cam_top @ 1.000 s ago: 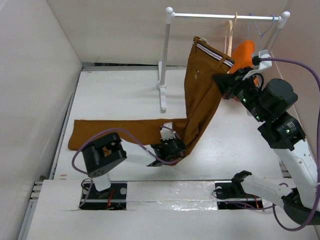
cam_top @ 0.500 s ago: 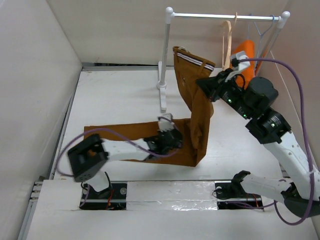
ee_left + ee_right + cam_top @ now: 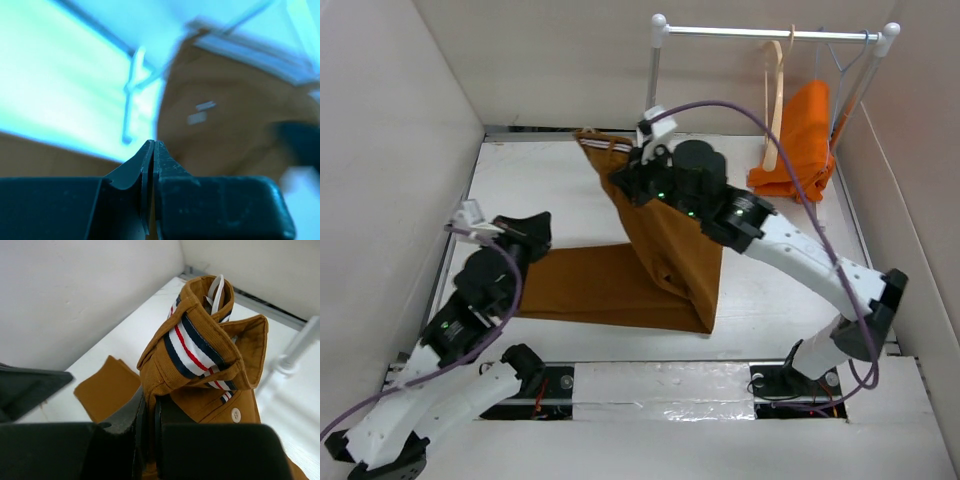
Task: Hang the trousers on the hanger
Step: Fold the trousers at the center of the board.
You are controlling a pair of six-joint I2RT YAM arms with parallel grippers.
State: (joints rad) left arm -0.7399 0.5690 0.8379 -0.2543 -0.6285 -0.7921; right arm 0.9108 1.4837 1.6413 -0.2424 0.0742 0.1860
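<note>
My right gripper [image 3: 626, 182] is shut on the waistband of the rust-brown trousers [image 3: 670, 250] and holds it up over the middle of the table. In the right wrist view the jaws [image 3: 150, 395] pinch the cloth just under the striped trim [image 3: 197, 347]. The legs lie flat on the table toward the left. My left gripper [image 3: 534, 232] is shut and empty, left of the trousers' legs. Its view is blurred, with the trousers [image 3: 230, 115] ahead. The pale wooden hanger [image 3: 775, 100] hangs on the rail at the back right, well clear of the trousers.
A white clothes rack [image 3: 654, 60] stands at the back, its rail [image 3: 760, 33] running right. A bright orange garment [image 3: 800, 130] and a thin wire hanger [image 3: 842, 62] hang at the rail's right end. White walls close in left, back and right.
My right arm has swung left, carrying the waistband away from the hanger to the table's middle. My left gripper has stayed shut and pulled back to the left.
</note>
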